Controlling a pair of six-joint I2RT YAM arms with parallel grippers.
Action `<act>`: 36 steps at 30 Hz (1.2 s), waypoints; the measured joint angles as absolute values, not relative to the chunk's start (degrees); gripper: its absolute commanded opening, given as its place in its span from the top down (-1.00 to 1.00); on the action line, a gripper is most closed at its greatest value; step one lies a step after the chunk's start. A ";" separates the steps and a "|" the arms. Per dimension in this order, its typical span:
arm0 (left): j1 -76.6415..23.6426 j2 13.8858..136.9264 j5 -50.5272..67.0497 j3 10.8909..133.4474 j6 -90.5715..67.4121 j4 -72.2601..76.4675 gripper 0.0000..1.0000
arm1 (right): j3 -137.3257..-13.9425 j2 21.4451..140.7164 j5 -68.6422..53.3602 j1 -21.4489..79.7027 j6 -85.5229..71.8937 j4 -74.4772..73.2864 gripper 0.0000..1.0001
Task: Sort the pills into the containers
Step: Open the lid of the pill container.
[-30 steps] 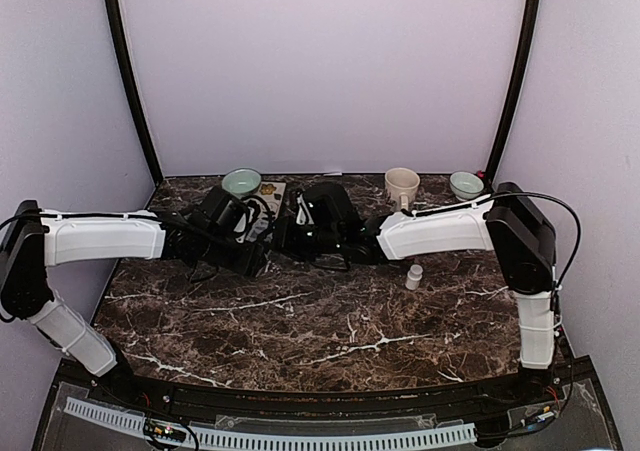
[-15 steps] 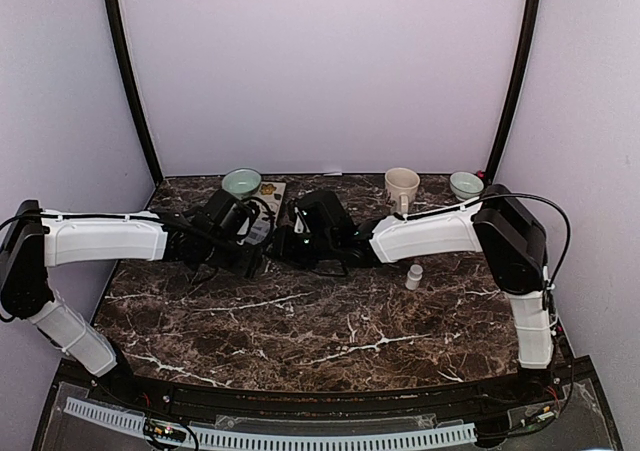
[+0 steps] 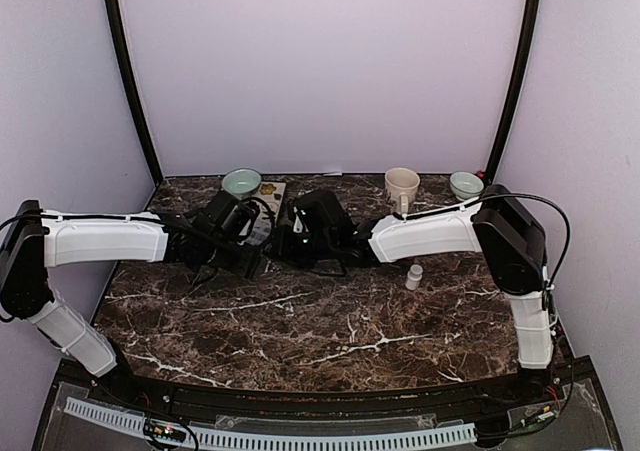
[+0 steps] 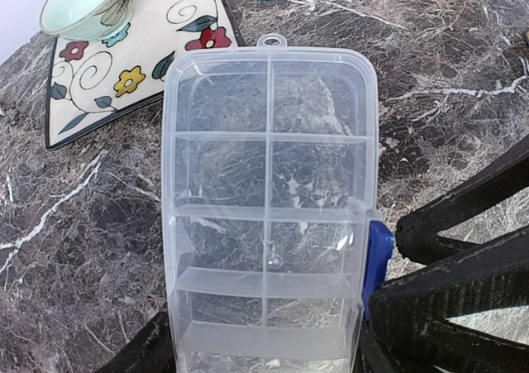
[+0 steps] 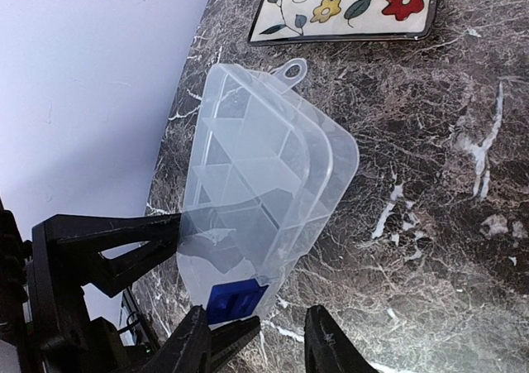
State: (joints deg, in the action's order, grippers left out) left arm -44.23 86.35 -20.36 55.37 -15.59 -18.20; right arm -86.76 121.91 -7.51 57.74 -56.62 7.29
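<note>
This is a robotics lab test booth, not a lived-in room. Plain pale walls framed by curved black posts close off a dark marble-patterned tabletop. The left arm and right arm are mounted at its near edge behind a slotted cable duct. The household items look like staged props: a green bowl, a mug, a floral tray, a small white bottle and a clear pill organizer.

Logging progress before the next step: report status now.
Left gripper clamps pill organizer, near end. Right gripper open at blue latch. Cells look empty. Floral plate beyond, apart.
</note>
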 measured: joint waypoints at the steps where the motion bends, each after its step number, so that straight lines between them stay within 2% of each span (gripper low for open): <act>1: -44.27 86.35 -20.53 55.37 -15.59 -18.20 0.29 | -86.80 121.91 -7.44 57.76 -56.66 7.27 0.18; 36: -44.42 83.44 -18.57 52.45 -14.87 -15.49 0.30 | -86.65 121.49 -6.15 58.02 -59.07 8.69 0.17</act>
